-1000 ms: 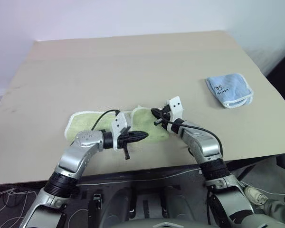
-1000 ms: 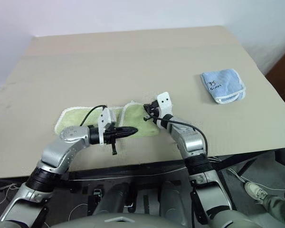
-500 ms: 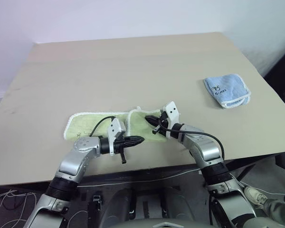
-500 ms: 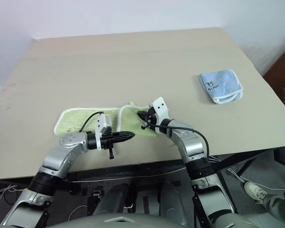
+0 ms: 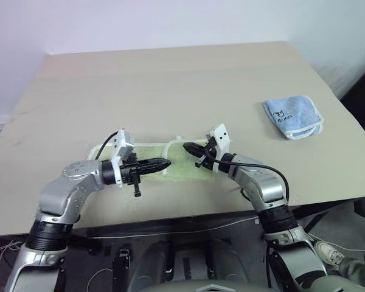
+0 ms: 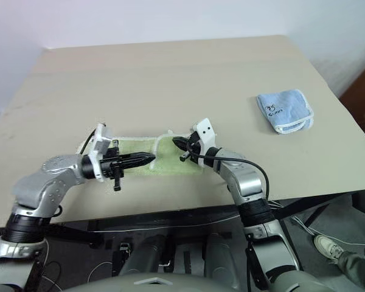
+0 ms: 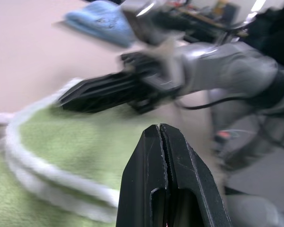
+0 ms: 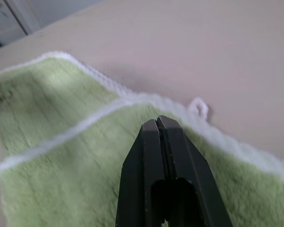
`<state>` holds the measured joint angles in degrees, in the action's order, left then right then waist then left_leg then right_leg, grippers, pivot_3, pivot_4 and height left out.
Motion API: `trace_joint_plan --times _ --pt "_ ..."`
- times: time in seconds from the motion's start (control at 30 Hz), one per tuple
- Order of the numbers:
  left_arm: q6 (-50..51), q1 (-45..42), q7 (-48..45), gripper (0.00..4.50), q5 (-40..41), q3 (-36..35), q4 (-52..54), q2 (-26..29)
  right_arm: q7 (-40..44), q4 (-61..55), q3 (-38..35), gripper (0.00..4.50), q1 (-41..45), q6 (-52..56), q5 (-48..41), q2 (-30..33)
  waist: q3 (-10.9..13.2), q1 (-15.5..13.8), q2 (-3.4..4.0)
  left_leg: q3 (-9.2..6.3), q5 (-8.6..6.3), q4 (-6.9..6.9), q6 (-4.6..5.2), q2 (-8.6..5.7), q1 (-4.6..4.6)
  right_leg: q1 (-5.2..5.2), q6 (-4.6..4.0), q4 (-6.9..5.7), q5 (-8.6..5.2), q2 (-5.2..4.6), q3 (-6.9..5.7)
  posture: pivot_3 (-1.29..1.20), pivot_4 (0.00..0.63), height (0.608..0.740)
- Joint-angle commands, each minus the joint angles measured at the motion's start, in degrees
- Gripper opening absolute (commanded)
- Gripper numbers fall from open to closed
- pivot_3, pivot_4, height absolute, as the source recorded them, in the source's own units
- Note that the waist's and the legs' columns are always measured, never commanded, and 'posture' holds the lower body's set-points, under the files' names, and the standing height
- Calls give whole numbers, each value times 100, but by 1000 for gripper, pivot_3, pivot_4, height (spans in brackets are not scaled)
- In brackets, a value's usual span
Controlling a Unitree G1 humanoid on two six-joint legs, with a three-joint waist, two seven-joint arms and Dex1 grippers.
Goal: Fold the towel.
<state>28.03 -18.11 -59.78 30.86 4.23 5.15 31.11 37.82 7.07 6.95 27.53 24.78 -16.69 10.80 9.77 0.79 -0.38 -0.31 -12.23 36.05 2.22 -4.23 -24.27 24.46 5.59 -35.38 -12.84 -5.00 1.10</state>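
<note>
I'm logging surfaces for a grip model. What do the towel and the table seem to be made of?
The towel: soft terry-like cloth, matte yellow-green pile with white stitched edging; its fuzzy nap shows in the right wrist view. The table: smooth matte beige top, probably laminate or painted board; no grain is visible.

A lab or test room — a plain beige rectangular tabletop against a bare white wall, loose cables on the floor at seven o'clock.

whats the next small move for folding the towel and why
Probably open the right gripper and lower it onto the towel's folded edge. Both it and the left gripper hover over the towel with jaws shut and empty, and the towel lies partly folded on the table.
</note>
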Motion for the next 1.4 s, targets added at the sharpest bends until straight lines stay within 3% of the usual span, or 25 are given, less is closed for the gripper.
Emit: trace_joint_plan --times 0.03,0.27,0.37,0.53,0.7,0.8,0.93,1.0,1.07,1.17,1.4 --pt "-474 -143 203 46 -580 347 -340 -230 -70 -77 -156 0 196 -71 -101 -77 0 2 0 0 0 -1 0 0 -3 1 1 1 0 0 0 0 150 740" --pt "-525 130 32 46 -820 639 -439 -262 -242 383 45 0 12 -205 264 -99 0 28 0 0 0 -17 -1 1 -10 11 10 0 6 0 1 0 150 740" --pt "-525 179 111 46 -757 474 -435 -327 -408 839 425 0 -38 -370 849 12 -1 33 0 0 0 -17 -1 0 -10 10 2 3 1 -1 2 0 150 740" --pt "-408 102 13 46 -463 197 -392 -323 -540 1122 196 0 141 -424 796 -83 -5 41 -5 0 -1 -14 -1 1 27 -12 -2 4 -1 -1 3 0 150 740" --pt "-284 95 -83 1523 -208 -142 -121 -118 -301 732 -202 0 297 -138 268 -36 -4 30 -6 -1 -1 -12 -1 2 32 -14 -6 3 1 -2 3 0 150 740" --pt "168 82 6 2561 314 -673 257 118 102 26 -331 0 267 213 -192 125 -2 23 -4 -2 0 -9 0 2 10 -1 -6 3 1 -1 2 0 150 740" --pt "536 0 552 3945 436 -1331 575 545 520 -803 -285 0 238 646 -543 461 -1 18 -3 -2 0 -16 0 2 -17 16 7 7 7 0 0 0 150 740" --pt "967 -38 979 4475 694 -1772 709 670 704 -1018 -163 0 277 804 -582 635 -1 17 -4 -2 0 -23 0 2 -18 17 10 12 8 1 -2 0 150 740" --pt "1260 65 1173 4475 933 -2118 858 775 920 -1218 -40 0 279 884 -637 781 0 26 -5 -2 0 -25 0 2 -18 16 10 14 8 1 -2 0 150 740" --pt "1666 468 1434 4500 1271 -2834 1013 980 1397 -1376 227 542 333 844 -624 1040 0 43 -5 -2 0 -26 0 2 -17 15 5 16 5 0 -1 0 150 740" --pt "2435 1950 1642 4500 1982 -4397 1591 1351 1984 -1097 525 2783 653 554 -462 1246 3 30 -10 -2 -1 -32 -1 3 -17 18 -3 21 0 -2 0 0 150 740"
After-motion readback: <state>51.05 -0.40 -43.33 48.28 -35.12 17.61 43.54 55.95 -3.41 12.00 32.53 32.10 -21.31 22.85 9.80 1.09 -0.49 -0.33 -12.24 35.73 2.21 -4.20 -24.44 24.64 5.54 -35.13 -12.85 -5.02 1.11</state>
